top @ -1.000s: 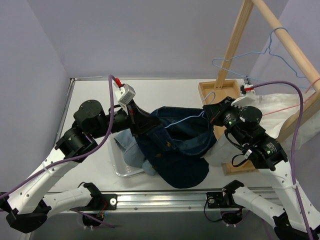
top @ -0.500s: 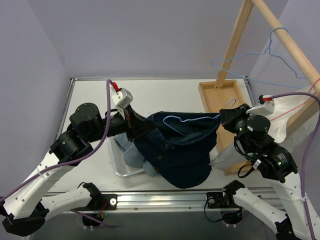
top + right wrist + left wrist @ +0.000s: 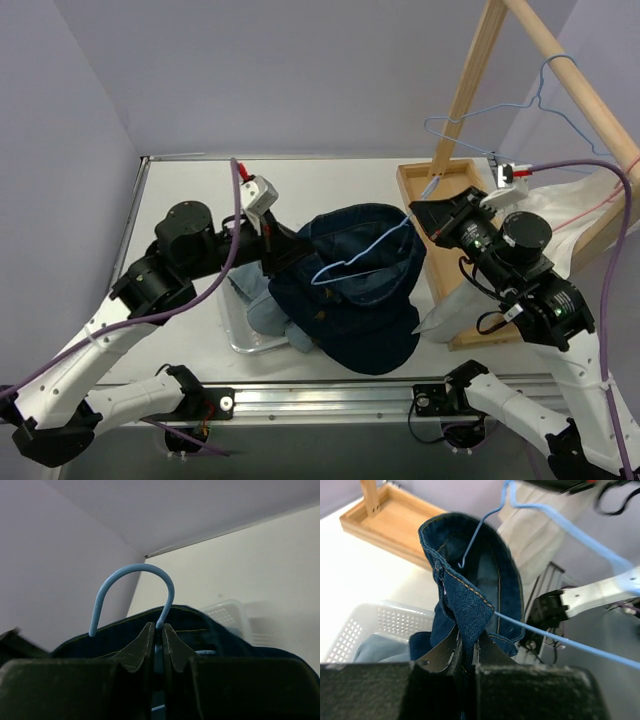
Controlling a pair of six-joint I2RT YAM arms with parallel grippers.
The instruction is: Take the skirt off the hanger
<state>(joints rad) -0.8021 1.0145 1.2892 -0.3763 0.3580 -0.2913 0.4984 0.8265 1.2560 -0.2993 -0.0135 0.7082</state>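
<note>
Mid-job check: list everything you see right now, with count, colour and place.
skirt: one, dark blue denim, mid-table, held up in the air between the grippers
hanger: one, light blue wire, threaded through the skirt
spare hanger: one, light blue, on the rack's rail
rack: one, pale wood, far right
basket: one, white perforated plastic, near left
garment: one, pale blue, inside the basket
cloth: one, white, by the rack's base
table: one, white
left gripper: one, black, shut on the skirt's waistband
right gripper: one, black, shut on the hanger's neck
</note>
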